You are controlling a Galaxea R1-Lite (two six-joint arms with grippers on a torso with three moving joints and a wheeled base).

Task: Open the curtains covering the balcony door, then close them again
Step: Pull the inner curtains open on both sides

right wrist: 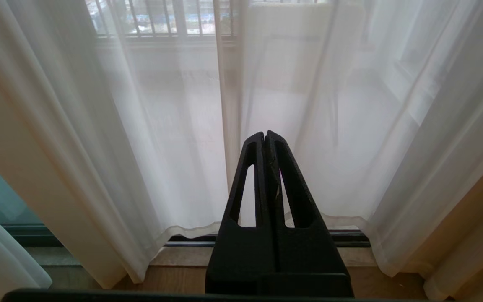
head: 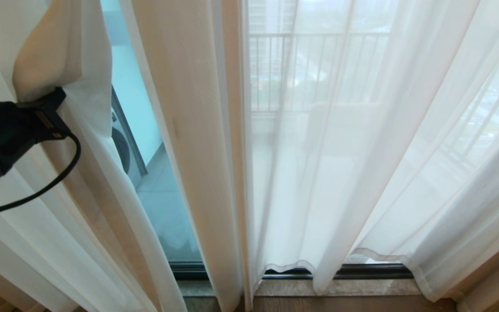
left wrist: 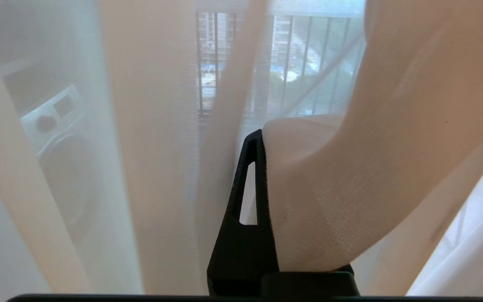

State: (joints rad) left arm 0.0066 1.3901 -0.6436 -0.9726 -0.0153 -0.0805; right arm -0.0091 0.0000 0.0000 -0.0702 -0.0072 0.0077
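The left hand (head: 56, 102) was clenched on a fold of the left panel of the curtains (head: 80, 65), holding it to the left side. Between this panel and the right panel (head: 340, 151) a gap showed the glass of the balcony door (head: 163, 208). The right hand (right wrist: 265, 136) was clenched on nothing, in front of the right panel.

Sheer white curtains (head: 340, 164) parted at left, baring balcony door (head: 163, 208).
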